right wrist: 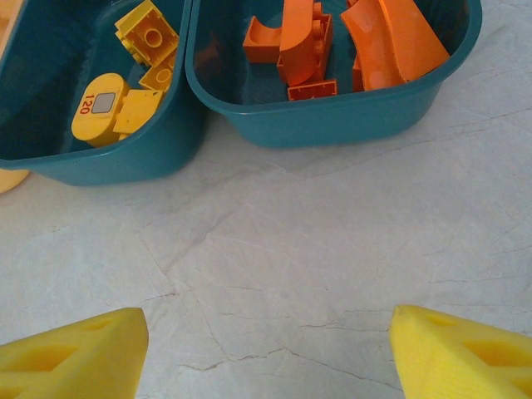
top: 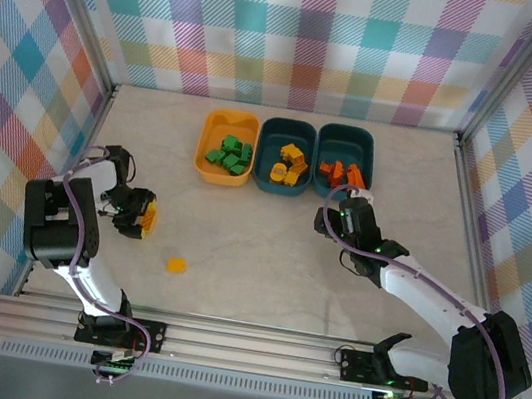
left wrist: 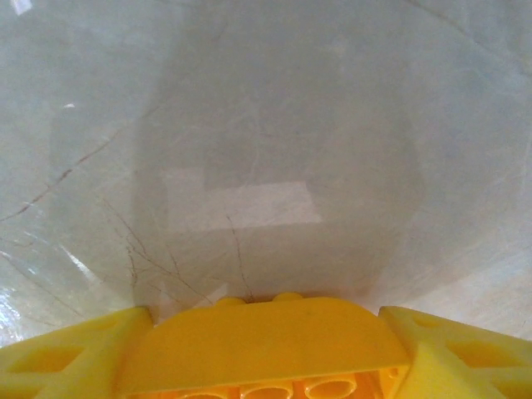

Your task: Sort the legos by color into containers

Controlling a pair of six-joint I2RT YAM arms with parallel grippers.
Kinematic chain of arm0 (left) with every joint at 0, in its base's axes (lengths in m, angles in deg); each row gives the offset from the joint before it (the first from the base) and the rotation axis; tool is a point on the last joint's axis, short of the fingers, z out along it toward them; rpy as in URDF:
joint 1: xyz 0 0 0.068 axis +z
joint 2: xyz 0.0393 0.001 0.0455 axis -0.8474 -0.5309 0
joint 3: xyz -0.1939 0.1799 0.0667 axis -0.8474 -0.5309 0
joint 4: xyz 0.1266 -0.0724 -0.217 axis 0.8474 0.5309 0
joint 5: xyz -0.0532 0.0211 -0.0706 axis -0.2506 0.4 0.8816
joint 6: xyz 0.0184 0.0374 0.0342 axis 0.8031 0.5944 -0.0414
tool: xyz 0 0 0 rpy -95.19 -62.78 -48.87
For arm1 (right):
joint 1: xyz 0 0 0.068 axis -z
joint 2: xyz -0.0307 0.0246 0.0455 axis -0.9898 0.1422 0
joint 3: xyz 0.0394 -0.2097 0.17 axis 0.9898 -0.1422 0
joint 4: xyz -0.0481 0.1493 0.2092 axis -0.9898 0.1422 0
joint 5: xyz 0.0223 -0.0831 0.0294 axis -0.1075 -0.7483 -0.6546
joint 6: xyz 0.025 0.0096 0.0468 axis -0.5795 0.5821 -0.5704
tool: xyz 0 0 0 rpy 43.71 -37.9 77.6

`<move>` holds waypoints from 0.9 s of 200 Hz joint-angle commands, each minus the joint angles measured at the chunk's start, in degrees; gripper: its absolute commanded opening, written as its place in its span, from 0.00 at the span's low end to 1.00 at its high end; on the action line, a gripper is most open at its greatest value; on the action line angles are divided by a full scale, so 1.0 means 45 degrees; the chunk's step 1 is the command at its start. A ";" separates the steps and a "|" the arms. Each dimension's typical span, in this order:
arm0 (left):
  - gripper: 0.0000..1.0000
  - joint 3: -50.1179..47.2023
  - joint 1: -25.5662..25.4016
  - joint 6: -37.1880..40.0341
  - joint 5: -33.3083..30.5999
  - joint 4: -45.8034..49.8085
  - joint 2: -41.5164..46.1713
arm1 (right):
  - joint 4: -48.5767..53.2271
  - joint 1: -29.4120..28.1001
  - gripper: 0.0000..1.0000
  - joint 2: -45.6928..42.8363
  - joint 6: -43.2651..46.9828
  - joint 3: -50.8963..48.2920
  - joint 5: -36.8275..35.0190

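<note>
My left gripper (top: 138, 213) sits low over the left side of the table, shut on a yellow lego (left wrist: 262, 341) that spans the gap between its yellow fingers (left wrist: 58, 357). A second yellow lego (top: 176, 265) lies loose on the table to its right. My right gripper (top: 355, 200) hovers open and empty just in front of the containers, jaws wide apart over bare table (right wrist: 268, 320). The yellow-orange container (top: 205, 149) holds green legos (top: 230, 153). The middle teal container (top: 265, 154) holds yellow legos (right wrist: 145, 33), and the right teal container (right wrist: 332, 116) holds orange-red legos (right wrist: 382, 41).
The three containers stand side by side at the back centre. Metal frame rails (top: 85, 130) and plaid walls close the table on the left, right and back. Both arm bases stand on the near rail (top: 243, 343).
</note>
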 commanded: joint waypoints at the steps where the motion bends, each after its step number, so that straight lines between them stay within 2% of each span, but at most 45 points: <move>1: 0.68 -0.0297 -0.0575 0.0028 0.0448 -0.0648 0.0446 | -0.0469 -0.0061 0.76 0.0129 -0.0184 -0.0172 -0.0222; 50: 0.65 -0.0405 -0.1570 -0.0185 0.0155 -0.1003 0.2177 | -0.0525 -0.0061 0.76 0.0158 -0.0174 -0.0172 -0.0240; 61: 0.65 -0.0229 -0.2124 -0.0324 -0.0081 -0.1096 0.2574 | -0.0534 -0.0066 0.76 0.0182 -0.0192 -0.0183 -0.0251; 85: 0.65 0.1032 -0.4083 -0.0220 -0.0756 -0.1293 0.2673 | -0.0572 -0.0062 0.76 0.0279 -0.0289 -0.0183 -0.0184; 114: 0.62 0.3997 -0.6531 0.0959 -0.1254 -0.1436 0.0878 | -0.0726 -0.0061 0.75 0.0547 -0.0236 -0.0209 -0.0386; 133: 0.61 0.5896 -0.7676 0.1616 -0.1440 -0.1554 -0.0613 | -0.0882 -0.0081 0.75 0.0821 0.0002 -0.0189 -0.0758; 155: 0.60 0.7892 -0.8231 0.2409 -0.1679 -0.1535 -0.2458 | -0.0833 -0.0085 0.75 0.0897 -0.0034 -0.0142 -0.0927; 180: 0.58 1.0157 -0.8399 0.3157 -0.1077 -0.1435 -0.4562 | -0.0902 -0.0080 0.75 0.0763 -0.0059 -0.0247 -0.0905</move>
